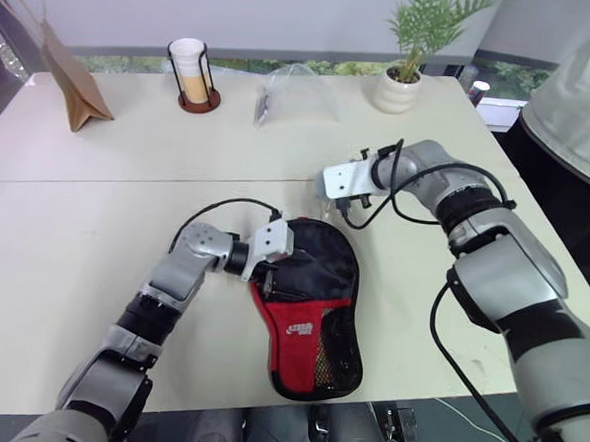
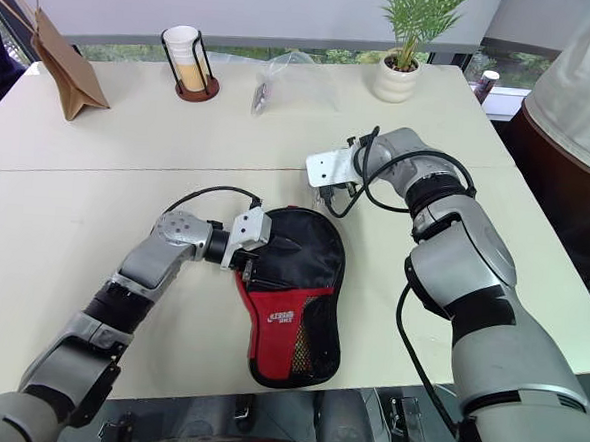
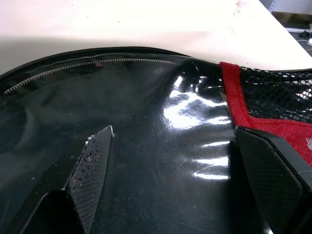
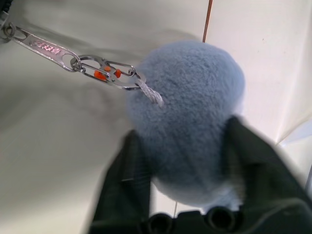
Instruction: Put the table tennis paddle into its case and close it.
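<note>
On the far left of the table [image 1: 64,227], a brown paper bag [image 1: 68,77] is standing out of the way, with a cup in a wire holder [image 1: 192,74] just to its right. Neither is getting in the way of the work.

Nearer, left of centre, the left gripper [image 1: 264,264] is reaching in from the left and resting on the case [image 1: 314,312], fingers [image 3: 92,170] spread wide with the glossy black side of the case between them. It seems to be pinning the case so that it is not sliding while the zip is being pulled. The case is lying flat near the front edge, red panel and mesh pocket facing up, round end pointing away. The paddle itself is not showing separately; judging by the full shape, it is probably sitting inside already, though I cannot tell for sure.

Beyond the case, a clear bag [image 1: 298,96] is lying on the far half, well apart.

To the right, the right gripper [image 1: 348,206] is hovering just past the far edge of the case, fingers [image 4: 122,185] pinching a fluffy grey pompom [image 4: 187,117]. A clip and metal tag [image 4: 73,61] are trailing from the pompom, so it is likely serving as the zip pull for closing.

At the far right, a potted plant [image 1: 410,58] is standing beside a person [image 1: 584,88].
</note>
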